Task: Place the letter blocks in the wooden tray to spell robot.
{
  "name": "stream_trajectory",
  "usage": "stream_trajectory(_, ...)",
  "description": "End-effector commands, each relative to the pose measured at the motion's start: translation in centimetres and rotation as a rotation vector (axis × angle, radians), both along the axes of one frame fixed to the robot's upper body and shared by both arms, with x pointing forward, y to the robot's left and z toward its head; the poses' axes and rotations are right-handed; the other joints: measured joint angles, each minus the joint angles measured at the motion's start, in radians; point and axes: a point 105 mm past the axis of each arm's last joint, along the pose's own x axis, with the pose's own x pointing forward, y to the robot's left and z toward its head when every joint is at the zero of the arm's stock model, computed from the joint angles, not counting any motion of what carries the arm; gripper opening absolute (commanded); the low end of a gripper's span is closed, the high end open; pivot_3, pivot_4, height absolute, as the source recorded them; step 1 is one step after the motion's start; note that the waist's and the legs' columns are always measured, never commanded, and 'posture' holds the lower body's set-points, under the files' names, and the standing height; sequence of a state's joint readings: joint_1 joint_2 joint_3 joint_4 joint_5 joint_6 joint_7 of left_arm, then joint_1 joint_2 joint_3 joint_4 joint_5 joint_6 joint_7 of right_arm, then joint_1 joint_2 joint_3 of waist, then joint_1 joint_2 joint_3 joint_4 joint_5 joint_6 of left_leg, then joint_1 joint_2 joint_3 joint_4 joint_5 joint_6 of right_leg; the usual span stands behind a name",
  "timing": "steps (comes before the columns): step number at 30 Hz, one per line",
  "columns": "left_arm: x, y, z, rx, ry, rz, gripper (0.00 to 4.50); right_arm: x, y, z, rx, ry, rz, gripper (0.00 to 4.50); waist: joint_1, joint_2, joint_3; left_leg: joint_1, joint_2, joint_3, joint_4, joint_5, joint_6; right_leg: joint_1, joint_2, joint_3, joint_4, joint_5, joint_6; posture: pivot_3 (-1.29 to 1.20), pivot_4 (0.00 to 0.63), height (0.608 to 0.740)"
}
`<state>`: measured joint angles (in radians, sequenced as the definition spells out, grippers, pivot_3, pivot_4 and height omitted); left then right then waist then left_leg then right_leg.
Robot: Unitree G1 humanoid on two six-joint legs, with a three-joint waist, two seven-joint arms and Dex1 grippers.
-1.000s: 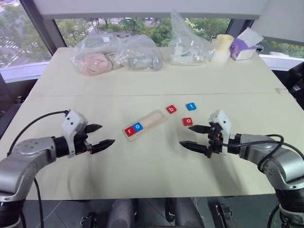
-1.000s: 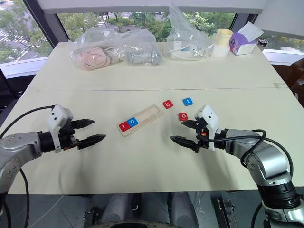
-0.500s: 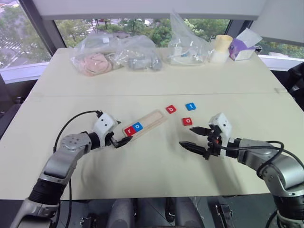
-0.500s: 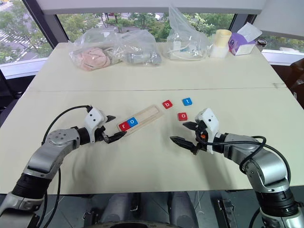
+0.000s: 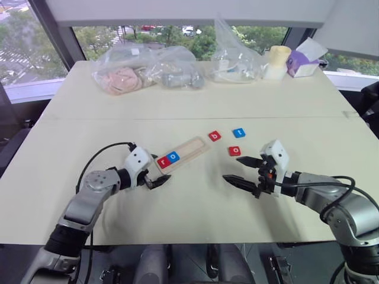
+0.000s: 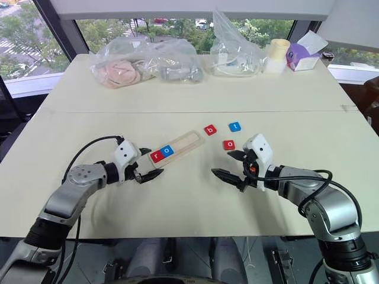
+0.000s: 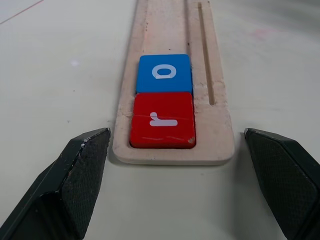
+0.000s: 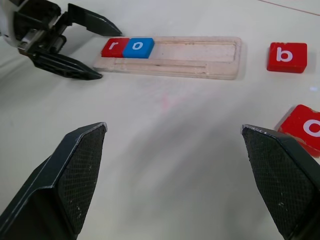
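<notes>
- Two flat square tiles, a glossy red r [image 7: 162, 119] and a blue o [image 7: 164, 73], are seated in the pale wooden tray [image 5: 187, 153].
- Left tool [image 5: 155, 176] is spread wide at the tray's rounded end.
- Right tool [image 5: 242, 171] is held apart near red o [image 5: 235, 151], b [image 5: 214, 136], blue t [image 5: 238, 132].

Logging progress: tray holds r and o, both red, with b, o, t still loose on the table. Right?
Not quite. In the wooden tray the r is red but the o beside it is blue, as the left wrist view shows. The b, o and t are still loose.

Pale matt wood tray [image 7: 172, 30]; glossy blocks [image 7: 162, 119].
</notes>
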<state>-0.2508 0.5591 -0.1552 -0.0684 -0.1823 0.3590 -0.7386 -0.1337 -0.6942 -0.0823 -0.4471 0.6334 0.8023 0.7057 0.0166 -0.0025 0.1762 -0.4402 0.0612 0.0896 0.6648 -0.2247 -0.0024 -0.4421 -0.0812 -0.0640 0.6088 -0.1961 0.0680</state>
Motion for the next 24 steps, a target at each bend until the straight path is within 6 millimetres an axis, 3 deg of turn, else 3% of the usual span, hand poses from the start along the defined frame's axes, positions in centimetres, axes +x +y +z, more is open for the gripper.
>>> stream_trajectory(1, 0.1, 0.4, -2.2, 0.06, 0.061, 0.043, 4.5, 0.1, 0.4, 0.9, 0.011, -0.038, 0.018, 4.43, -0.001, 0.0, 0.0, 0.0, 0.0, -0.001, 0.0, -0.001, -0.001, 0.0, 0.0, 0.0, 0.0, -0.001, 0.001, 0.0, 0.15, 0.739)
stream_trajectory(3, -0.1, 0.2, -2.5, 0.054, 0.087, 0.03, 4.5, 0.1, 0.4, 0.9, 0.009, -0.039, 0.016, 4.43, -0.001, 0.0, -0.001, 0.002, 0.0, -0.001, 0.0, -0.001, -0.002, 0.001, 0.0, 0.0, 0.0, -0.001, 0.001, 0.0, 0.15, 0.739)
stream_trajectory(8, -0.2, 0.3, -2.6, 0.044, 0.105, 0.036, 3.13, 0.1, 0.3, 0.9, 0.008, -0.041, 0.009, 4.5, -0.001, 0.002, -0.002, 0.002, 0.0, -0.002, 0.0, -0.002, -0.003, 0.002, 0.0, 0.0, 0.0, -0.001, 0.001, 0.0, 0.15, 0.739)
stream_trajectory(14, 0.0, 0.8, -2.0, 0.061, 0.095, 0.016, 3.13, 0.1, 0.2, 0.8, 0.007, -0.039, 0.0, 4.5, -0.003, 0.002, -0.002, 0.002, 0.0, -0.002, 0.0, -0.002, -0.003, 0.002, 0.0, 0.0, 0.0, -0.001, 0.001, 0.0, 0.15, 0.739)
stream_trajectory(19, -1.4, -0.1, 0.2, 0.119, 0.038, -0.297, 3.13, 0.5, 0.0, 0.8, 0.007, -0.037, -0.006, 4.5, -0.007, 0.002, -0.002, 0.001, 0.001, -0.001, 0.0, -0.002, -0.003, -0.001, 0.001, 0.0, 0.001, -0.001, 0.001, 0.0, 0.15, 0.739)
stream_trajectory(24, -1.5, 0.2, -0.6, 0.327, -0.023, -0.529, 3.13, 0.7, -0.2, 1.0, 0.005, -0.047, -0.013, 4.5, 0.0, 0.002, -0.002, -0.003, 0.001, 0.0, -0.001, 0.0, 0.0, -0.004, 0.001, 0.0, 0.0, 0.001, -0.002, 0.0, 0.15, 0.739)
